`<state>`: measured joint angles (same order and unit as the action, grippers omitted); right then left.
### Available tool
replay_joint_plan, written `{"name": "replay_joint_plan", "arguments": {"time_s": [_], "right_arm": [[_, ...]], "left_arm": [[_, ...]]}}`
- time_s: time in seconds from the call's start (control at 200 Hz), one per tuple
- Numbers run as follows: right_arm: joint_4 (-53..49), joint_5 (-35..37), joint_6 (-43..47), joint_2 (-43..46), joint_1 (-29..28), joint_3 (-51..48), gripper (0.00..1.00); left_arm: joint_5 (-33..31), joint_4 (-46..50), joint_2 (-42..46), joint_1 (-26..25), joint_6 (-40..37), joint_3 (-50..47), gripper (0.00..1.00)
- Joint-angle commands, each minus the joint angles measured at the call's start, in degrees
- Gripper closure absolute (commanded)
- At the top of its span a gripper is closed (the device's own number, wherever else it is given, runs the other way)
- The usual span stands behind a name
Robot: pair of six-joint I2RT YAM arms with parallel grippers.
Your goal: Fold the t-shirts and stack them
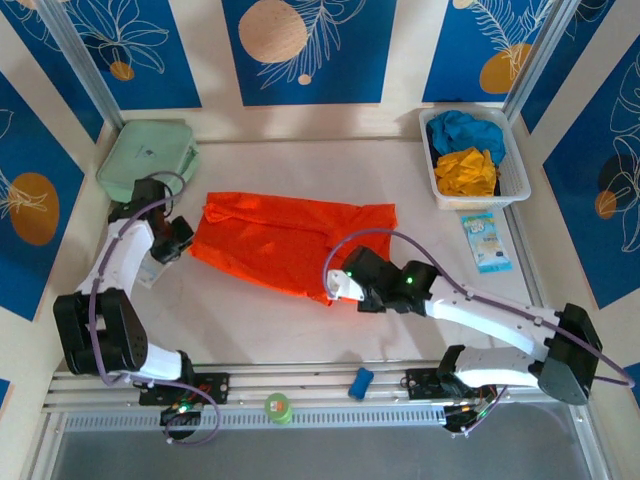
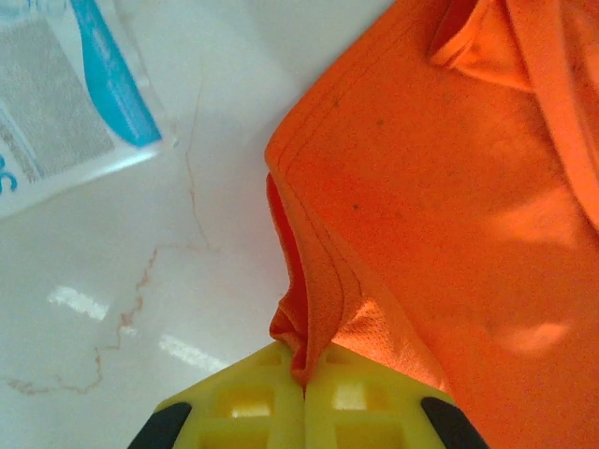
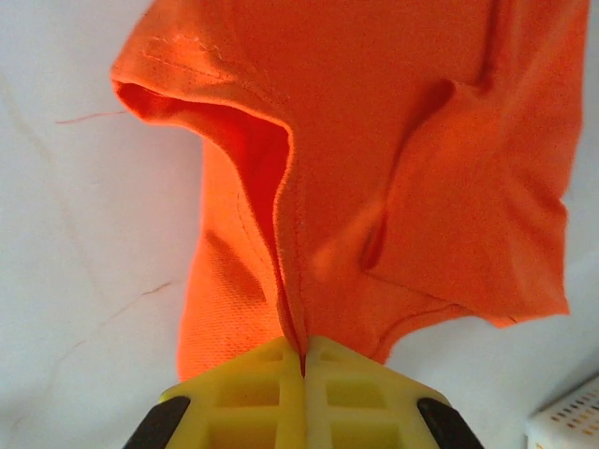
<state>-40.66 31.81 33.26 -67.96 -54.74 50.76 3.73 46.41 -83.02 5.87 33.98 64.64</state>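
Clamps orange t-shirt (image 1: 290,240) in left claw (image 2: 304,385) and right claw (image 3: 302,360); beneath, white veined tabletop (image 1: 260,330); beyond, blue leaf-print walls (image 1: 150,50).

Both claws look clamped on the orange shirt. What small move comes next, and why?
Probably lower both together: the left claw and right claw each pinch an edge of the orange t-shirt, which is held up off the table; lowering lays it down for folding.

Open surface (image 1: 250,325) runs along the near edge; the orange t-shirt (image 1: 290,240) covers the middle — a green case (image 1: 148,155) crowds the far-left corner, a white basket (image 1: 480,203) and packet (image 1: 487,243) the right side.
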Motion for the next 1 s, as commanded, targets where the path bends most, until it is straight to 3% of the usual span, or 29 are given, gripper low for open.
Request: {"name": "replay_joint_plan", "arguments": {"time_s": [0.0,0.495,0.996], "right_arm": [[2.8,2.2,-0.1,-2.3,3.1,2.2,1.00],[11.2,-4.5,11.5,-15.6,18.6,12.3,1.00],[19.1,-10.2,15.6,-30.2,27.0,18.9,1.00]], "left_arm": [[-2.3,3.5,-3.3,-0.1,-0.5,4.9,1.00],[-3.3,5.0,-18.3,-0.1,-0.8,17.9,1.00],[-4.3,6.3,-34.1,-0.2,-0.9,30.9,1.00]]}}
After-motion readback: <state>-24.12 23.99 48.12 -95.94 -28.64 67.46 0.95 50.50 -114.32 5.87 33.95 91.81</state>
